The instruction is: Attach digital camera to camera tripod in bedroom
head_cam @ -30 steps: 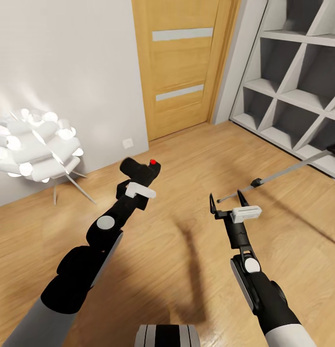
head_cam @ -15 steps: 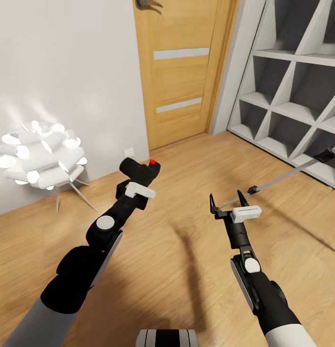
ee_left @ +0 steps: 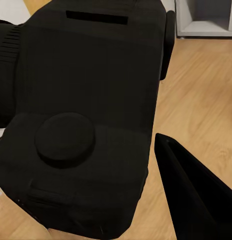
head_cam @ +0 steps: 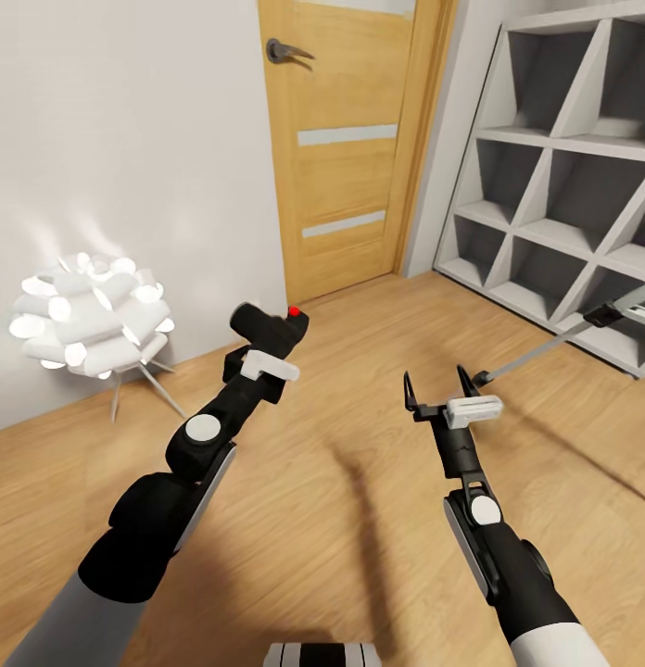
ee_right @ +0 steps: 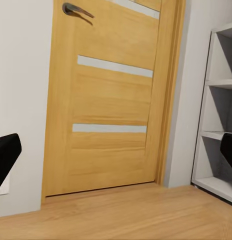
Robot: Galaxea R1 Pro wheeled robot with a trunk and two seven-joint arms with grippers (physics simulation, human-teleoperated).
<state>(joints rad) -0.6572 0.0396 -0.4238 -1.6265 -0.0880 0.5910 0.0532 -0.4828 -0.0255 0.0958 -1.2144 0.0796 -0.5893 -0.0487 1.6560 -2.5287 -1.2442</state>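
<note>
My left gripper (head_cam: 265,345) is shut on the digital camera (head_cam: 269,325), a small black box with a red button on top, held above the plank floor left of centre. In the left wrist view the camera body (ee_left: 86,115) is very close, with one black finger (ee_left: 196,197) beside it. My right gripper (head_cam: 440,383) is open and holds nothing. Just beyond it a silver leg of the camera tripod (head_cam: 545,347) slants over the floor to the right edge, with a black joint (head_cam: 600,314). The tripod's head is out of view.
An oak door (head_cam: 350,139) with frosted strips and a dark handle (head_cam: 287,50) stands ahead, also in the right wrist view as the door (ee_right: 111,100). Grey cube shelving (head_cam: 563,185) fills the right wall. A white glowing lamp (head_cam: 91,320) stands on thin legs at the left.
The whole head view has tilted upward: the door handle has come into sight and the floor things sit lower or farther right. Both arms keep their pose, the camera still held.
</note>
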